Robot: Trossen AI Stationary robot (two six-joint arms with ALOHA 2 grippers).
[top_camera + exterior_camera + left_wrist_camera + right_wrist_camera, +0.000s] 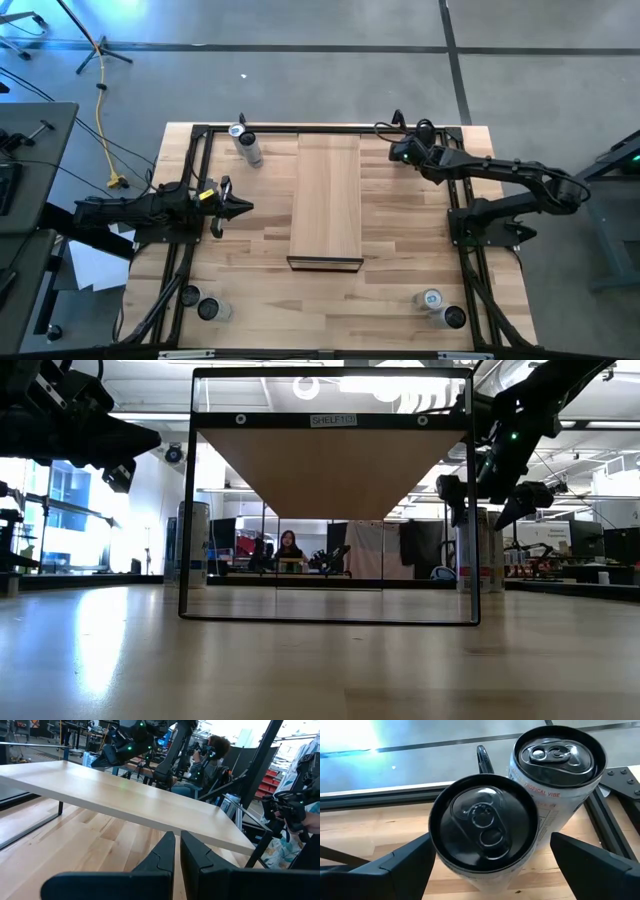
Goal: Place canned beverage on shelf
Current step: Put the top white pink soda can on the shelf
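Observation:
Two white cans with dark tops stand upright on the table's far right corner. In the right wrist view the nearer can (482,827) stands between the fingers of my open right gripper (491,845), and the second can (559,765) is just behind it. The fingers slant down on either side of the nearer can, apart from it. In the high view my right gripper (402,150) hides the nearer can and most of the second. The shelf (326,200), a long pale board on a dark frame, stands mid-table. My left gripper (240,207) waits shut, level, left of the shelf.
More cans stand at the far left (247,145), the near left (210,308) and the near right (440,305). A black frame rail (330,128) runs along the table's edges. A person sits in the room beyond the table (290,550).

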